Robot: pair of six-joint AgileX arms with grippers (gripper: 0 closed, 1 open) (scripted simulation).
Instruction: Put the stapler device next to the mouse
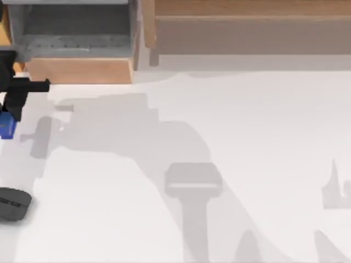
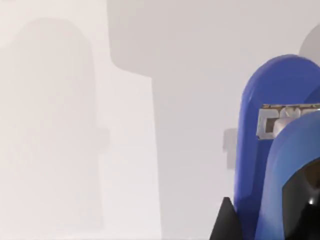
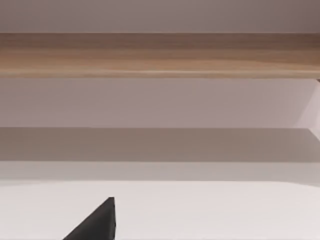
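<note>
White tabletop [image 1: 247, 120], wooden shelf unit [image 1: 82, 70] along the back w/ an open compartment that looks empty. Our left gripper [image 1: 12, 107] is at the far left edge, fingers clamped on the blue stapler device [image 1: 7, 127], apparently lifted. Mouse [image 1: 13, 203] sits nearer the front, well apart, so carry & placement are left. Right gripper [image 3: 95, 222]: can't tell finger state.

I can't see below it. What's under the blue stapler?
Bare white table lies under the stapler, which the left claw carries. The claw covers its top part. The mouse sits apart.
</note>
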